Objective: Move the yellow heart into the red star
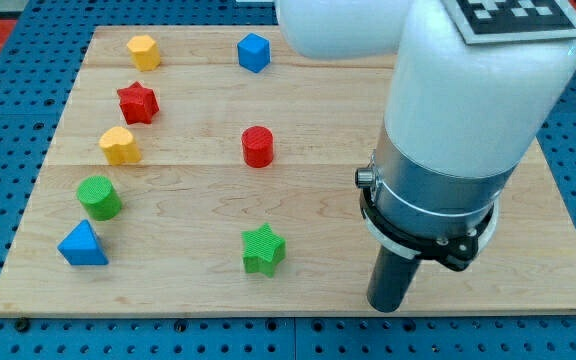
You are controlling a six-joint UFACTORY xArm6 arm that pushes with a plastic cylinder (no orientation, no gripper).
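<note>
The yellow heart (119, 145) lies at the board's left, just below the red star (138, 102), with a small gap between them. My tip (386, 306) rests on the board near the view's bottom right, far from both blocks. The white arm body above it covers the board's upper right.
A yellow hexagon (143, 51) and a blue cube (254, 52) sit near the top edge. A red cylinder (257, 146) is at the centre. A green cylinder (99, 197), a blue triangle (82, 244) and a green star (263, 249) lie lower. The wooden board (188, 290) ends near the tip.
</note>
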